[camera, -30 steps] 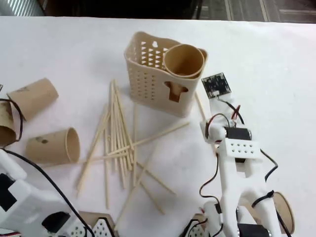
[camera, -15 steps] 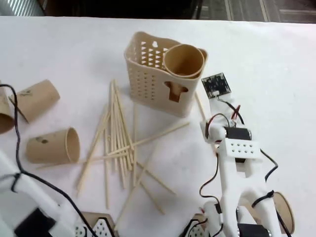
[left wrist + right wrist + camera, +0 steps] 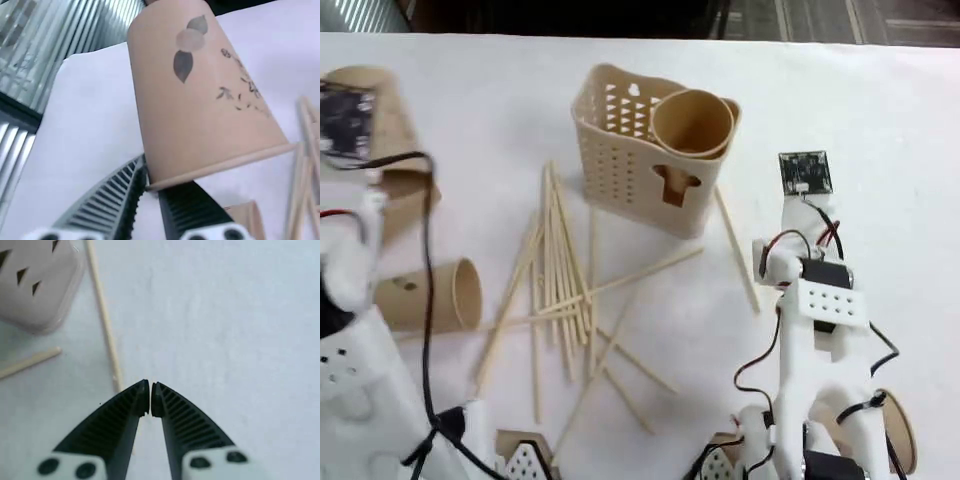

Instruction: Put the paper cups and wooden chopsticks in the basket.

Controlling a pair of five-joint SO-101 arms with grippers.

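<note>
Where left gripper [image 3: 151, 181] clamps, paper cup [image 3: 200, 95] rim between jaws (leaf-printed wall)

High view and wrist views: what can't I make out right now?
High view: the left arm covers the left side of the table; how many paper cups lie under it is hidden.
High view: the near-edge paper cup sits mostly behind the right arm.
High view: the basket walls and its upright paper cup hide anything below.
Right wrist view: the chopstick has its near end behind the right gripper.
</note>
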